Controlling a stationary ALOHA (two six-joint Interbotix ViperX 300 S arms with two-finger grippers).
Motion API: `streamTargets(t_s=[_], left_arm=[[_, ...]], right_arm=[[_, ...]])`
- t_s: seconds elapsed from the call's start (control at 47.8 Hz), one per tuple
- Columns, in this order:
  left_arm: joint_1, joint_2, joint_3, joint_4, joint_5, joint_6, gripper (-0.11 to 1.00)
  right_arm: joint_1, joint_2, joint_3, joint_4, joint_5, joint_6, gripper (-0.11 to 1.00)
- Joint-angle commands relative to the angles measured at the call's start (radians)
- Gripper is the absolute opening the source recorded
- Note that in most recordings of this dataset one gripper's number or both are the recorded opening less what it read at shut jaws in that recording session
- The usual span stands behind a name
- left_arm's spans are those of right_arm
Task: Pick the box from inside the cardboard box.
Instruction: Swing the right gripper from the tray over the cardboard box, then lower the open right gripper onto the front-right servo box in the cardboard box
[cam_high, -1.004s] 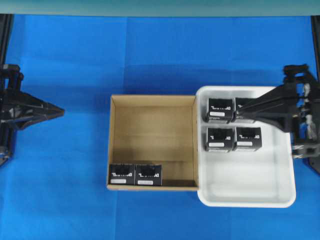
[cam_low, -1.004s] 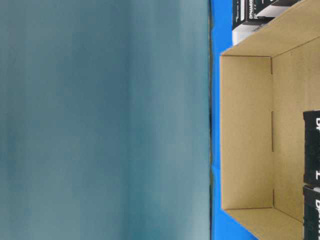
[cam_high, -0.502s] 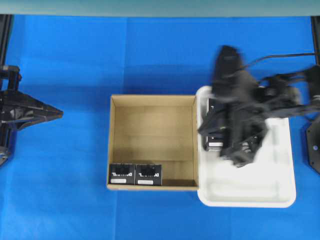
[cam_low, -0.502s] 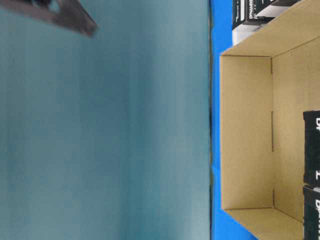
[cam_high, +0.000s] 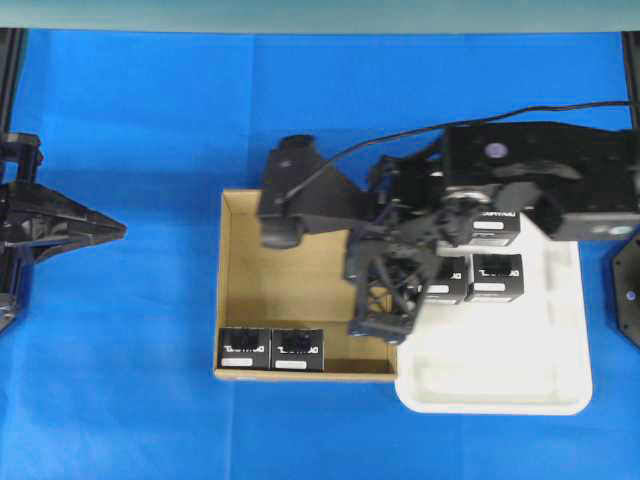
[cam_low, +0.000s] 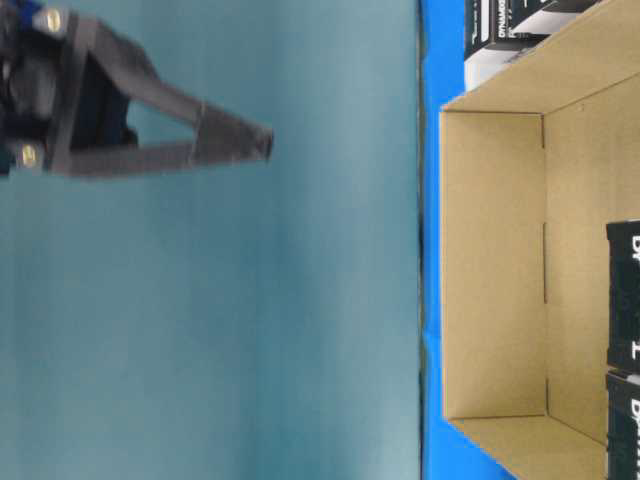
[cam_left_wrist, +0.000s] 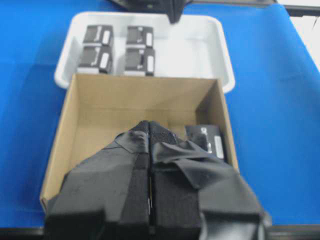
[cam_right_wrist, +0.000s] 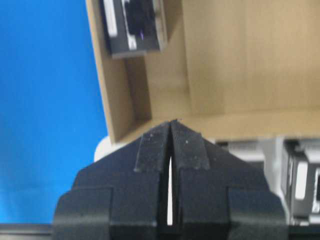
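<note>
The right gripper (cam_right_wrist: 171, 125) is seen closest in its own wrist view, its two fingers pressed together with only a hairline gap, nothing held between them. It is poised above the seam where the cardboard box (cam_right_wrist: 235, 55) meets the white tray (cam_right_wrist: 102, 147). In the overhead view the right arm is stretched leftward from the right side, its gripper (cam_high: 378, 325) pointed down over the right edge of the cardboard box (cam_high: 232, 280). The left gripper (cam_left_wrist: 150, 131) is seen shut and empty in its wrist view, aimed level toward the cardboard box; overhead it is parked at the left edge (cam_high: 112, 229), well apart from the work.

Two black boxes are counted inside the cardboard box, side by side against its lower wall overhead: one at the corner (cam_high: 245, 349), the other (cam_high: 296, 350) just beside it. Neither is touched by a gripper. In the white tray (cam_high: 500, 390), four more black boxes are counted in the left wrist view (cam_left_wrist: 119, 49); overhead, part of that group is covered by the arm.

Against the frame one second earlier, the right arm is found to have swung out from the right margin across the tray to the cardboard box. The left arm and all boxes are found unchanged in place.
</note>
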Motion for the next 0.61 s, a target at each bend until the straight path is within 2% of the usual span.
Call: streamTargets(t_s=[0.0, 0.146, 0.418, 0.586], left_arm=[[0.000, 0.002, -0.029, 0.003, -0.005, -0.002, -0.07], [-0.002, -0.018, -0.032, 0.005, 0.037, -0.002, -0.07], [-0.003, -0.109, -0.051, 0.003, 0.198, -0.003, -0.07], [-0.002, -0.141, -0.060, 0.003, 0.242, -0.003, -0.07]], right_arm=[[0.003, 0.037, -0.054, 0.005, 0.006, -0.015, 0.01], [0.003, 0.091, -0.104, 0.005, 0.023, -0.041, 0.01], [0.002, 0.164, -0.141, 0.008, 0.018, -0.080, 0.01], [-0.012, 0.175, -0.141, 0.028, 0.011, -0.080, 0.07]])
